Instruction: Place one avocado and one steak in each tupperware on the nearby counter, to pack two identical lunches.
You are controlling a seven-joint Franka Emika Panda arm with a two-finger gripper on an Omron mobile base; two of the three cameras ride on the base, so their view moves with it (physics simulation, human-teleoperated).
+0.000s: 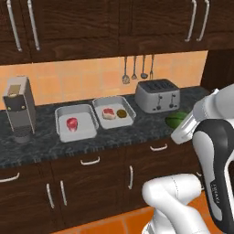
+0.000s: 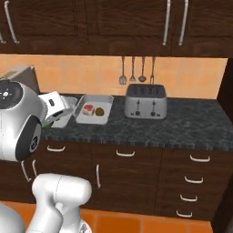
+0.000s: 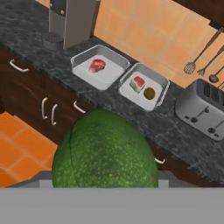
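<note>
the gripper (image 1: 179, 127) was closed on an avocado (image 3: 105, 151), held in the air in front of the counter. farther off, the left tupperware (image 1: 76, 122) held one steak (image 1: 72, 123); the right tupperware (image 1: 114, 111) held a steak (image 1: 108, 113) beside a small dark oval.

Both trays lie open from above: the left tray (image 1: 61, 119) holds one steak (image 1: 72, 123), most of its floor bare; the right tray (image 1: 129, 109) is half filled. The coffee machine (image 1: 19, 109) stands left, the toaster (image 1: 157, 95) right, hanging utensils (image 1: 135, 68) behind
</note>
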